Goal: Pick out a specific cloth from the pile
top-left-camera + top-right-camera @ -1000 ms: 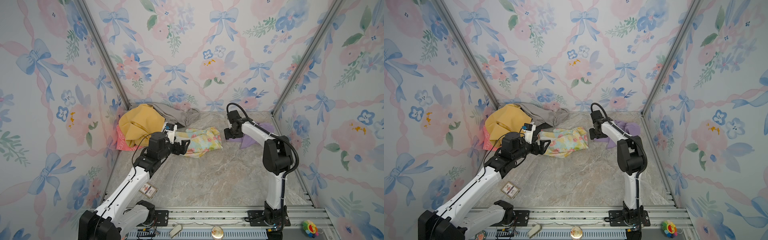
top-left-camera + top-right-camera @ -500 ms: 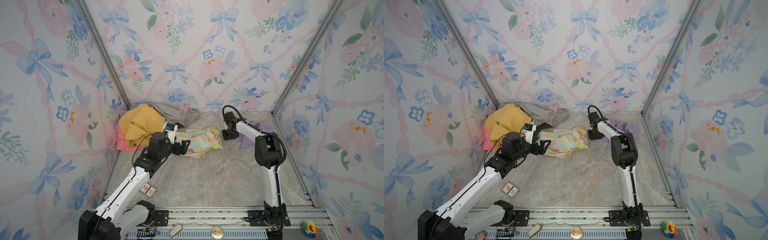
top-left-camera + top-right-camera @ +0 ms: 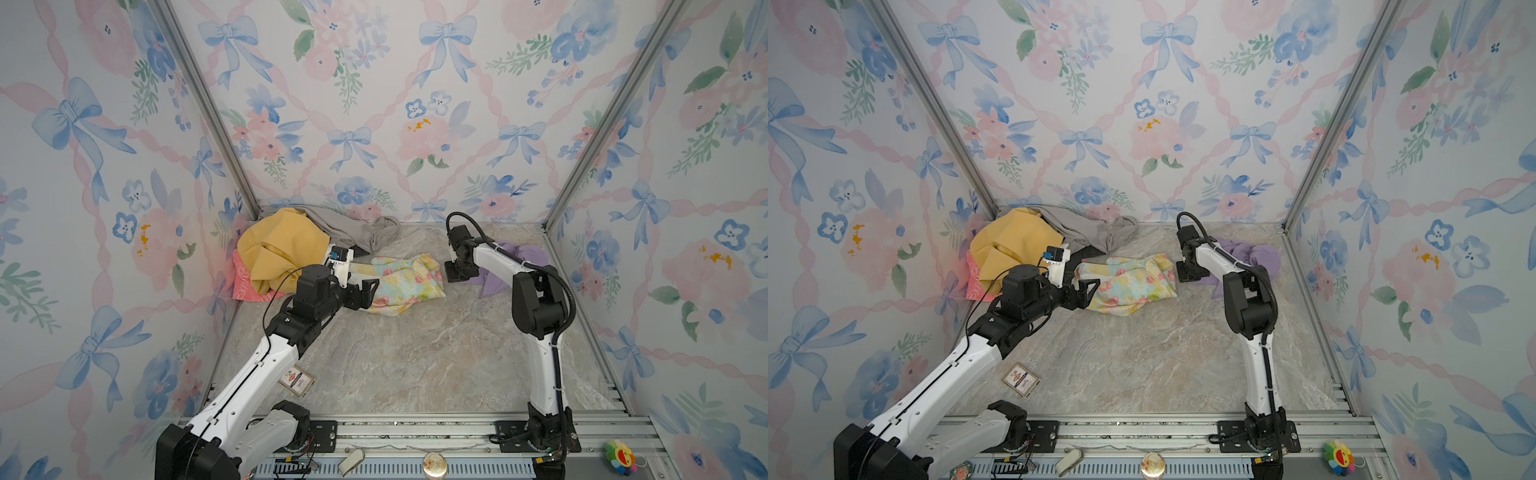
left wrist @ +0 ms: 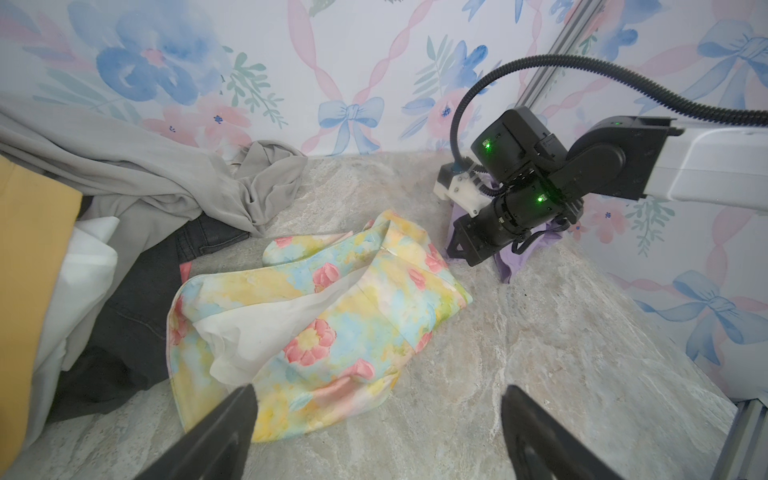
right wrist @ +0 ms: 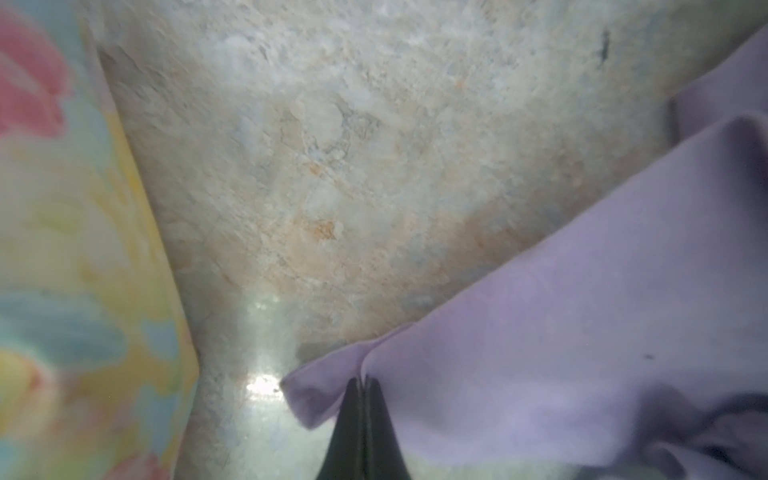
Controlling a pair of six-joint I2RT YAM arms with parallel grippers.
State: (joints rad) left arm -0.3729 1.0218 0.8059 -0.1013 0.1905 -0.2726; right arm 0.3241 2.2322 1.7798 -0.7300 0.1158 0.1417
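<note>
The lilac cloth (image 3: 524, 254) (image 3: 1260, 252) lies crumpled at the back right, apart from the pile. My right gripper (image 3: 459, 272) (image 3: 1190, 274) is low on the floor at its left edge. In the right wrist view the gripper (image 5: 365, 380) is shut on a fold of the cloth (image 5: 582, 311). The pile sits at the back left: a yellow cloth (image 3: 282, 245), a grey cloth (image 3: 353, 228) and a pink printed cloth (image 3: 245, 284). A floral cloth (image 3: 399, 282) (image 4: 332, 299) is spread in front of it. My left gripper (image 3: 365, 291) (image 4: 379, 390) hangs open over the floral cloth's near edge, holding nothing.
A small printed card (image 3: 296, 380) lies on the marble floor near the left arm. A round tin (image 3: 434, 462) and a colourful flower toy (image 3: 619, 457) sit on the front rail. Wallpapered walls close in on three sides.
The right gripper's jaws have closed on the lilac cloth's edge, and that arm's elbow has swung a little leftward. The left arm has stayed still.
</note>
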